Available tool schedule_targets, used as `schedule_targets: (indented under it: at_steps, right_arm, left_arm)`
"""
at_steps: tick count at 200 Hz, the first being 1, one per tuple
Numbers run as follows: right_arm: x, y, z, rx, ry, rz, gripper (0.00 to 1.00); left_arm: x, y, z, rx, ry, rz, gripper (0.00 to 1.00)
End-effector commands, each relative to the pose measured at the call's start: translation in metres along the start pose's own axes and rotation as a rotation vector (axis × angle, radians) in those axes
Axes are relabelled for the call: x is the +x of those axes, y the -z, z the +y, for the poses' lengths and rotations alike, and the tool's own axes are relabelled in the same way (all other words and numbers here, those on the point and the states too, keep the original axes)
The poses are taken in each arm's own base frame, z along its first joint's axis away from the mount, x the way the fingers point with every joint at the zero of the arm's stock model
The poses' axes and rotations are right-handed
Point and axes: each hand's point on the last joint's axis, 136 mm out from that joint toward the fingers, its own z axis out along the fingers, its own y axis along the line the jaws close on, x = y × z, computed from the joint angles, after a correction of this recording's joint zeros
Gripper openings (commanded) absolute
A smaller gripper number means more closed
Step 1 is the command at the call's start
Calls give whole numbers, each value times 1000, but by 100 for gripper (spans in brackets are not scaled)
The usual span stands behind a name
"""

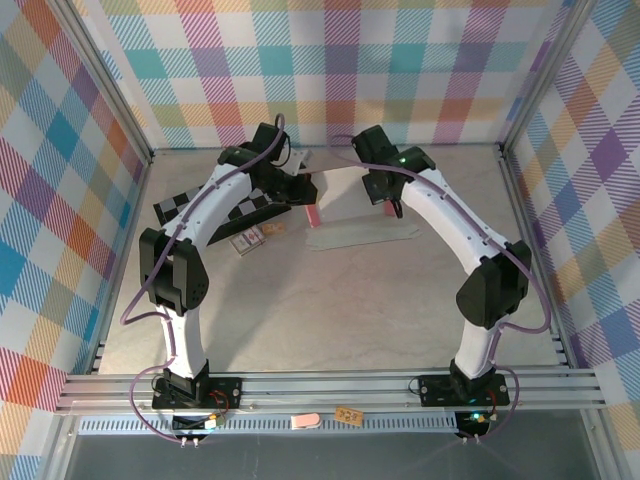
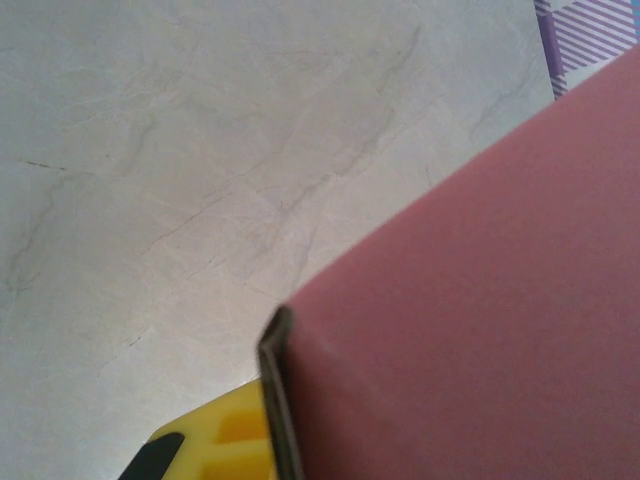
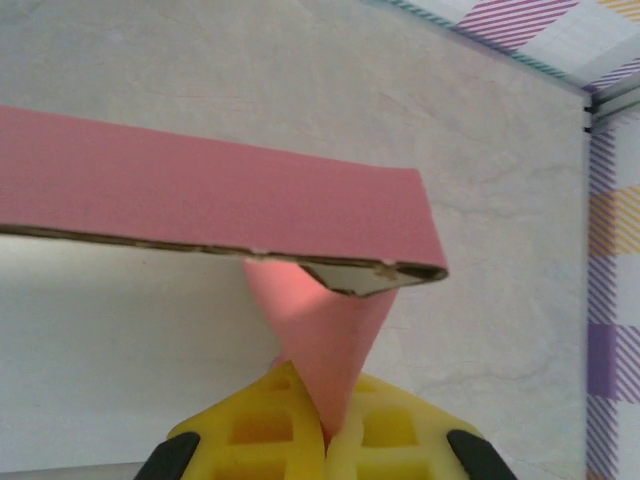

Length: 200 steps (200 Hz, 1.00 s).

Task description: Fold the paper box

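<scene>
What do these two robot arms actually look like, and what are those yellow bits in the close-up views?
The left arm and right arm have smooth white curved shells linked by chunky black joints, on black bases. A thin purple cable loops along each. The fingers are bright yellow plastic, moulded with square pockets, with black patches at the sides.

The paper box [image 3: 220, 195] is matt pink cardboard with a raw fibrous edge; the table [image 2: 200, 150] looks smooth and marbled.
</scene>
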Motion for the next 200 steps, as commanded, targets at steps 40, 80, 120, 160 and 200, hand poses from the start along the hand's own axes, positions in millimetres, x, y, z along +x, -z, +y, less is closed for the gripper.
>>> schedule_targets:
  at_steps: [40, 80, 120, 160, 200]
  right_arm:
    - [24, -2, 22, -122, 27, 96, 8]
    - [39, -8, 42, -230, -22, 161, 13]
    - [45, -11, 34, -279, -90, 175, 17]
    - [51, -13, 32, -291, -99, 184, 22]
    - [53, -19, 26, -292, -127, 189, 26]
  left_arm:
    - [-28, 37, -51, 134, -58, -141, 0]
    - [-32, 39, -51, 153, -41, -164, 0]
    - [-37, 44, -49, 176, -16, -188, 0]
    - [-39, 44, -47, 178, -13, -193, 0]
    - [-39, 44, -47, 183, -13, -190, 0]
